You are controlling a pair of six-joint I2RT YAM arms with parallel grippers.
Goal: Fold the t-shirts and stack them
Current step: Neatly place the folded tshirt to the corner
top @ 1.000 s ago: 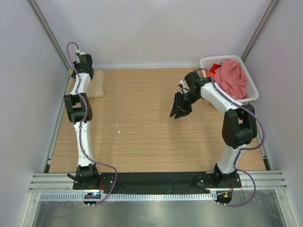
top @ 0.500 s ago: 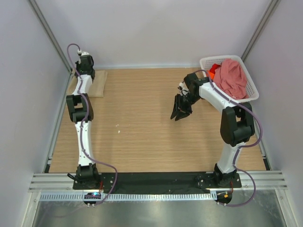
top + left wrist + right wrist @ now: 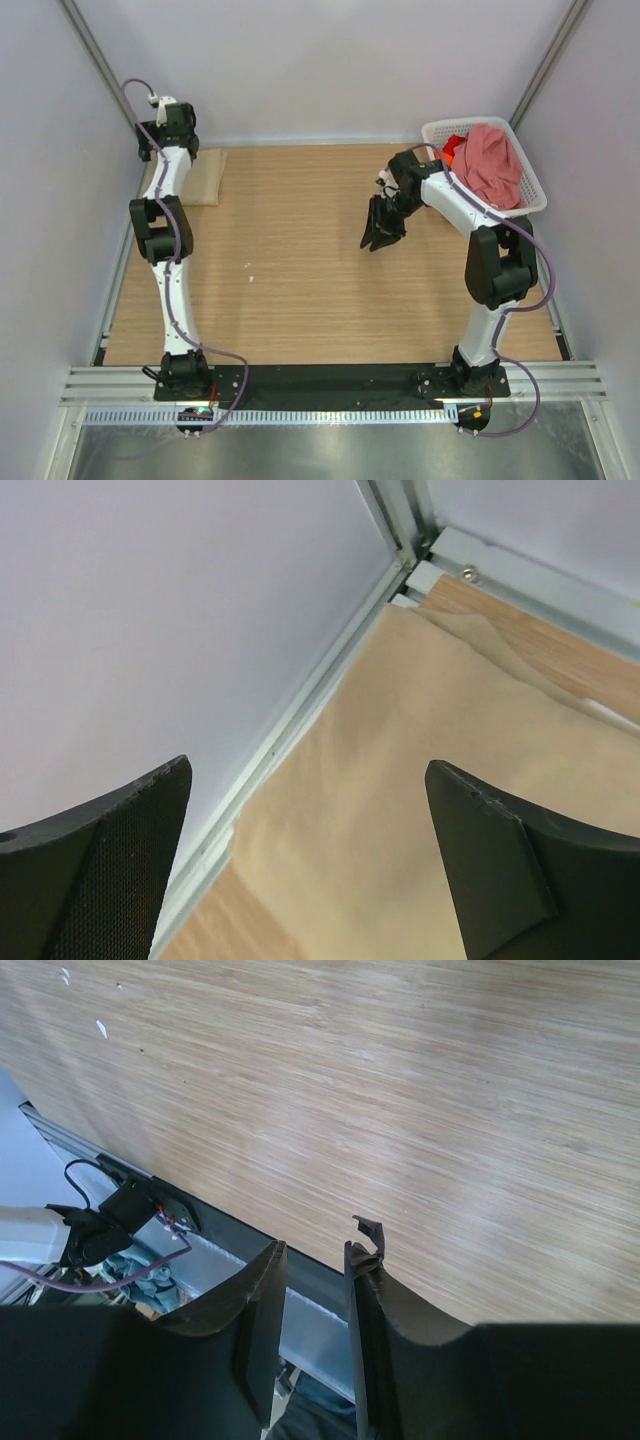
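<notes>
Where the folded one lies: the beige-tan cloth t-shirt (image 3: 197,178) is a flat folded rectangle in the far-left corner of the wooden counter (image 3: 300,310), with one edge close along the grey metal rail (image 3: 300,730) at the wall.
Left jaws: wide apart and empty, hanging just above the beige shirt at the end of the white-and-black left arm (image 3: 160,225).
Right jaws: almost together with a narrow gap and nothing in it. The right arm (image 3: 450,205) holds them over bare counter, near the basket but apart from it.
Shirts to fold: the dusty pink cloth t-shirt (image 3: 490,165) is heaped above the rim of the white plastic lattice basket (image 3: 536,200) at the far right. The bright orange and red cloth t-shirts show only as patches at the pink one's left side.
Risk, basket: the shirts look bunched together, so lifting the pink one could drag the orange one out, or tip the light basket.
Risk, stack: the beige shirt sits tight in the corner, so laying more on top may snag an arm on the wall. A jaw catching the cloth would undo the fold.
Count: at least four t-shirts (one beige, one pink, one orange, one red), one basket, two arms.
</notes>
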